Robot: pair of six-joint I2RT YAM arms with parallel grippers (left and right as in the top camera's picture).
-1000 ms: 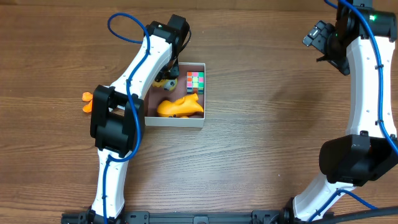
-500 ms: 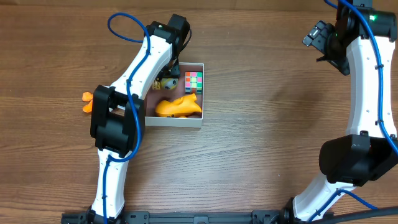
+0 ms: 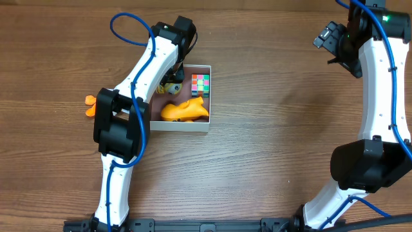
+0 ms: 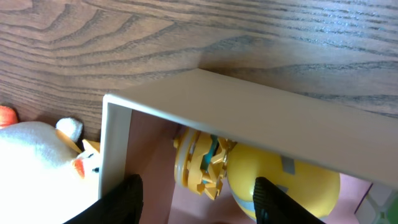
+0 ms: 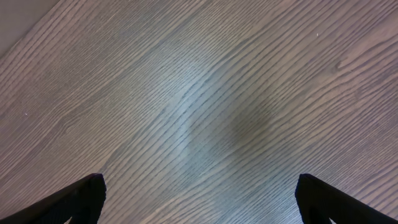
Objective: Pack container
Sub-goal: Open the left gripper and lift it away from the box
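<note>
The container [image 3: 207, 96] is a shallow white-walled box with a pinkish inside, left of the table's middle. It holds an orange fish-like toy [image 3: 185, 111], a multicoloured cube [image 3: 201, 84] and a yellow toy [image 3: 170, 86]. My left gripper [image 3: 176, 72] is open low over the container's far left corner. In the left wrist view its fingers [image 4: 199, 205] stand inside the wall [image 4: 249, 112], with the yellow toy [image 4: 273, 180] between and just beyond them, not gripped. My right gripper [image 3: 328, 40] is open and empty above bare wood [image 5: 199, 124] at the far right.
A white plush toy with orange marks [image 4: 31, 162] lies just outside the container's left wall; the left arm hides it in the overhead view. A small orange object [image 3: 90, 104] pokes out from behind the left arm further left.
The left gripper and the yellow toy have shifted very slightly inside the container. The right arm has not moved.
</note>
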